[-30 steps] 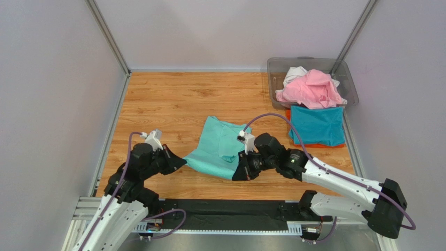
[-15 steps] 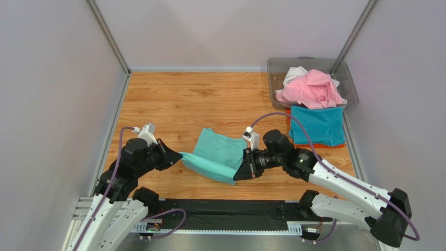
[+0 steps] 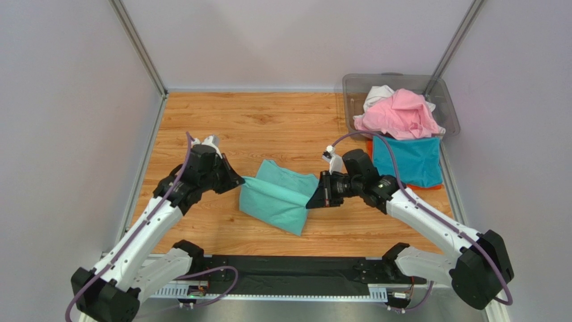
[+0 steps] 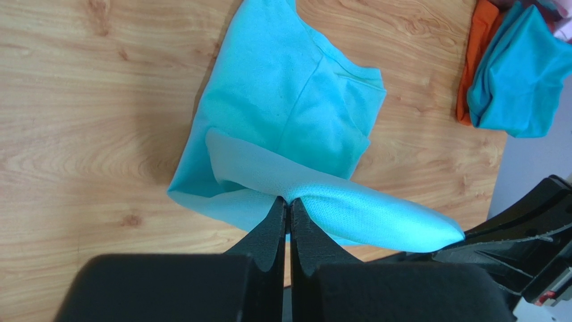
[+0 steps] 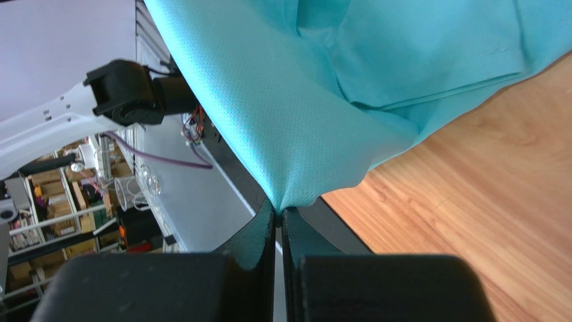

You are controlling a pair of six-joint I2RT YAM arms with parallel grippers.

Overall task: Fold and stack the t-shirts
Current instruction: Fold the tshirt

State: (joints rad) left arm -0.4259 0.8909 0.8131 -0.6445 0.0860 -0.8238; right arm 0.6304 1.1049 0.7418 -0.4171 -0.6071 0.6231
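Note:
The mint green t-shirt (image 3: pixel 278 198) lies partly folded in the middle of the wooden table, its near edge lifted. My left gripper (image 3: pixel 238 181) is shut on the shirt's left corner; the left wrist view shows the pinched cloth (image 4: pixel 322 201) at my fingertips. My right gripper (image 3: pixel 311 201) is shut on the right corner, with the cloth (image 5: pixel 315 100) hanging from the tips in the right wrist view. A folded teal blue t-shirt (image 3: pixel 406 161) lies on an orange one (image 3: pixel 430 186) at the right. Pink (image 3: pixel 396 114) and white (image 3: pixel 379 94) t-shirts sit in the bin.
The clear grey plastic bin (image 3: pixel 349 90) stands at the back right corner. Grey walls close in the table on the left, back and right. A black rail (image 3: pixel 289 268) runs along the near edge between the arm bases.
Both grippers have carried the shirt's near edge away from the bases, over the rest of the shirt. The shirt now shows as a shorter doubled shape.

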